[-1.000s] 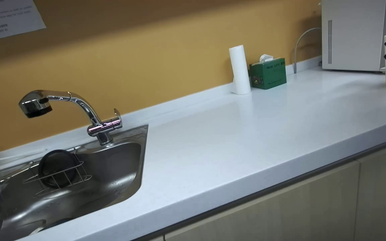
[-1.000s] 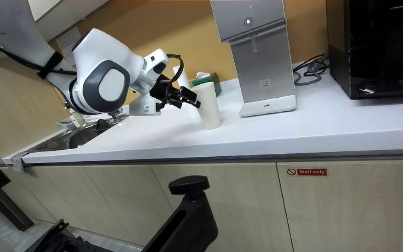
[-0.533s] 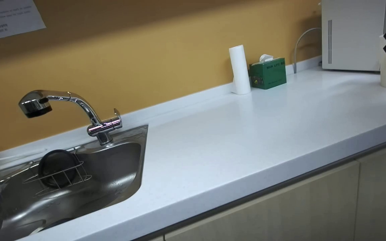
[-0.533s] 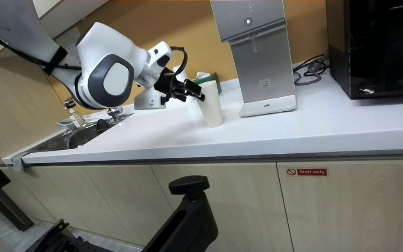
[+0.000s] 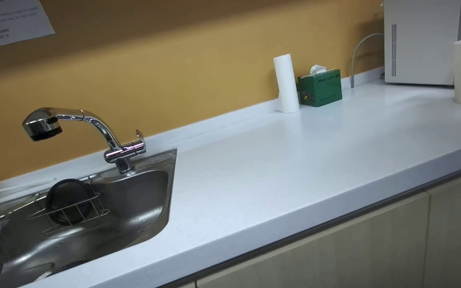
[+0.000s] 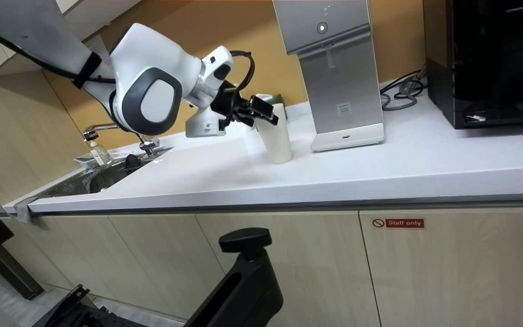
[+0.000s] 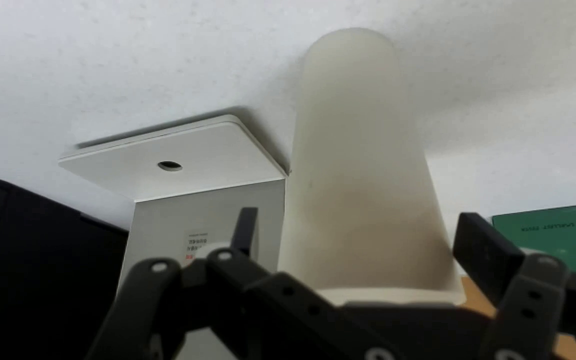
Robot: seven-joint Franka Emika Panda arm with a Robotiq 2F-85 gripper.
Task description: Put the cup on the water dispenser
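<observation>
- The cup (image 6: 277, 141) is standing upright on the bench (image 6: 193, 170), just beside the water dispenser (image 6: 341, 84); it isn't sitting on it.
- The tool (image 7: 365, 240) is bracketing the cup's upper part, jaws standing apart, not clamping; I'm not making out whether one is touching.
- I'm judging the approach as about done; gripping, lifting, setting on the dispenser's base ledge (image 7: 213, 155) and letting go are all remaining.

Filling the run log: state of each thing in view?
cup: upright on the counter, apart from the water dispenser
pincer: open around the cup, not gripping
water dispenser: standing upright
tissue box: tissue sticking out
white roll: standing on end
tap: no water running
cabinet doors: shut
black appliance: open or shut unclear
</observation>
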